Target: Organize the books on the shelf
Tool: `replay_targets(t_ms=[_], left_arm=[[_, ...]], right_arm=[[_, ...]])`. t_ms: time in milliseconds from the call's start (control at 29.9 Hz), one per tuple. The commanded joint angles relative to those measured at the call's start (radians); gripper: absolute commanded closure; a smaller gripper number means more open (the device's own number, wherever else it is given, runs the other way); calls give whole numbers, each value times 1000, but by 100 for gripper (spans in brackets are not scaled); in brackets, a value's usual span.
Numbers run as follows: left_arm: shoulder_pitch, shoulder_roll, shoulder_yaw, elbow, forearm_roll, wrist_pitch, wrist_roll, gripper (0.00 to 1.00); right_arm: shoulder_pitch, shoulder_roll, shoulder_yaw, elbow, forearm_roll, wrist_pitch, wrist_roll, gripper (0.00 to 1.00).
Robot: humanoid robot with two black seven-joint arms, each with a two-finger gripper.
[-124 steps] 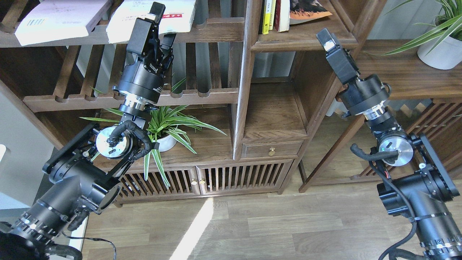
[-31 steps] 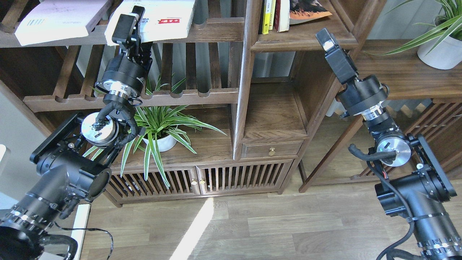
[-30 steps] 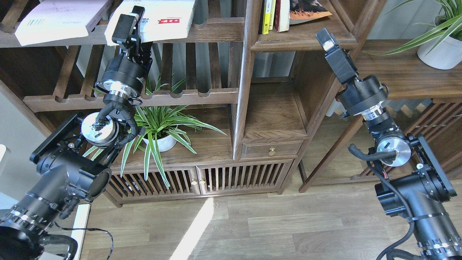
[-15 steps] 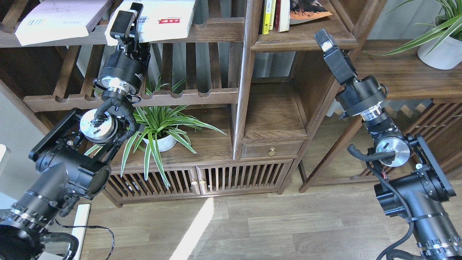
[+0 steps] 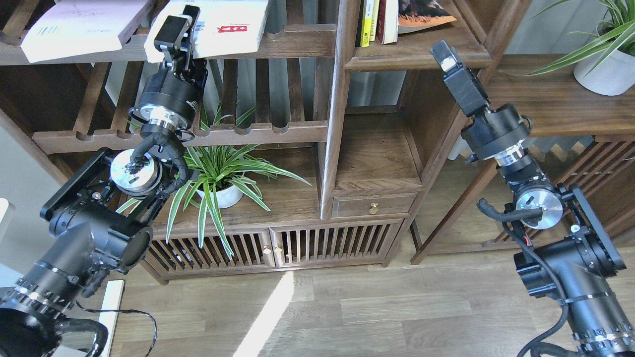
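The left gripper [image 5: 179,25] pinches the near left corner of the large white book [image 5: 218,22], which overhangs the top slatted rack's front rail [image 5: 292,42]. The lilac-white book [image 5: 79,27] lies well clear to its left. The right gripper [image 5: 443,52] hovers beside the solid shelf's front edge [image 5: 412,60], fingers indistinguishable; the pictorial book [image 5: 421,12] lies there.

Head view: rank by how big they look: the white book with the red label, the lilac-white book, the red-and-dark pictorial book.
1-2. Lilac-white book and white book with red label: alike, both cropped, the latter partly behind the left tool.
3. Pictorial book, cropped too.
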Motion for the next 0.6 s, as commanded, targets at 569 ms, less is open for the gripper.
replay_targets(t_ms=[569], left_arm=[[9,2,-20,-15,-2,-10,-8,71]], right_arm=[[0,8,-2,0,-2,0,-2,4]])
